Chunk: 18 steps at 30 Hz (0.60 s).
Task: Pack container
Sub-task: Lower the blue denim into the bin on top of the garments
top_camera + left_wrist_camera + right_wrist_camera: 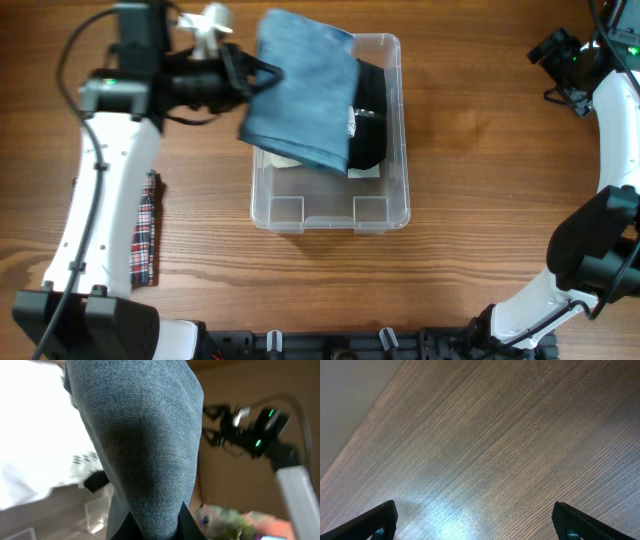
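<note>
The container (pixel 330 215), a clear plastic tub, stands in the middle of the table with a black garment (pixel 368 120) and something white inside. My left gripper (pixel 262 72) is shut on a folded blue-grey cloth (pixel 302 90) and holds it over the tub's back left part. In the left wrist view the cloth (pixel 145 445) fills the frame, pinched between the fingers (pixel 154 527), with the tub (pixel 97 510) below. My right gripper (pixel 550 50) is at the far right back, open and empty over bare wood (pixel 480 450).
A red plaid cloth (pixel 146 235) lies on the table at the left, beside the left arm. The right arm curves along the table's right edge.
</note>
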{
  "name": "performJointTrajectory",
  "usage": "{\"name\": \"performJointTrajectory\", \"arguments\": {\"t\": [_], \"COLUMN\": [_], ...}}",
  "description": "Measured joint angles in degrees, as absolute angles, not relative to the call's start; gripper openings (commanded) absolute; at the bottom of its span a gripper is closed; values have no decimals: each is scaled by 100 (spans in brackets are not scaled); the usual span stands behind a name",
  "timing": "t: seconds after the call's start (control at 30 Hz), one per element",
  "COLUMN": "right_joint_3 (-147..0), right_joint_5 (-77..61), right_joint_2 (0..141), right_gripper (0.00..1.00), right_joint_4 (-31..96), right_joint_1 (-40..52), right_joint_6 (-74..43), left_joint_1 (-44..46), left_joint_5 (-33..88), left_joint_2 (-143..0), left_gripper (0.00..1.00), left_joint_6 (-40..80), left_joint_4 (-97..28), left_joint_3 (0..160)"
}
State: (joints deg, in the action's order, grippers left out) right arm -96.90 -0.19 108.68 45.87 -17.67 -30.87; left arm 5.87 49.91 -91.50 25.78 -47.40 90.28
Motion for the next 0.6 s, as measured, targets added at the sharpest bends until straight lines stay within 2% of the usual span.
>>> {"name": "performJointTrajectory", "arguments": {"t": [0.2,0.6], "right_joint_3": [-9690,-9690], "right_joint_5": [-19,-19], "right_joint_2": [10868,10868], "right_gripper": [100,100], "right_joint_4": [4589,4589], "right_joint_1": [-1767,-1767], "right_joint_6": [-3087,-3085], "left_joint_1": [2091,2853], "left_joint_5": [3540,1887], "left_joint_2": [-9238,-9751], "left_gripper": [5,5], "left_joint_6": [2825,4180], "left_joint_4": [-4816,-4744], "left_joint_3": [9028,9028]}}
